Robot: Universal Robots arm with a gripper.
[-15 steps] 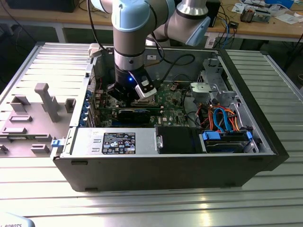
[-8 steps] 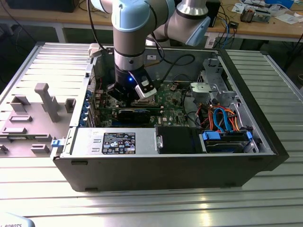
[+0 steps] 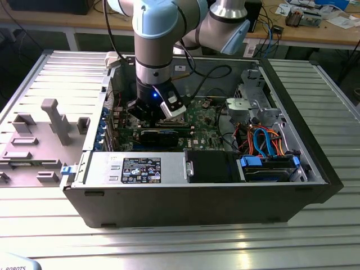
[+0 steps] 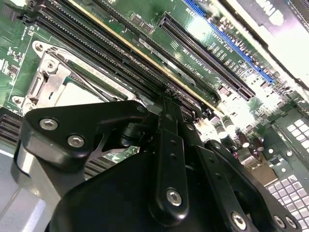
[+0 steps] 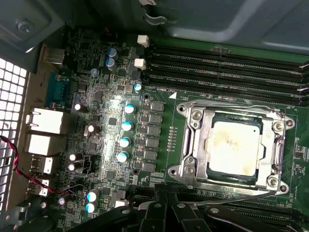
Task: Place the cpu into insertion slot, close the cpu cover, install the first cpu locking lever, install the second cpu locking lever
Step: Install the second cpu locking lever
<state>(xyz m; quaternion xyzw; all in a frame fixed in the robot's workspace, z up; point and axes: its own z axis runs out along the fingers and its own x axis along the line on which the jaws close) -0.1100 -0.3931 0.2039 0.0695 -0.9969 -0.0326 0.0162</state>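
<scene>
In the first wrist view the cpu [image 5: 235, 146] sits seated in the insertion slot [image 5: 193, 145], centre right of frame, with the cpu cover [image 5: 270, 145] lying closed around it. The claw [image 4: 166, 96] hovers just beside it, apparently pinched together and empty, presumably to work a lever.
</scene>
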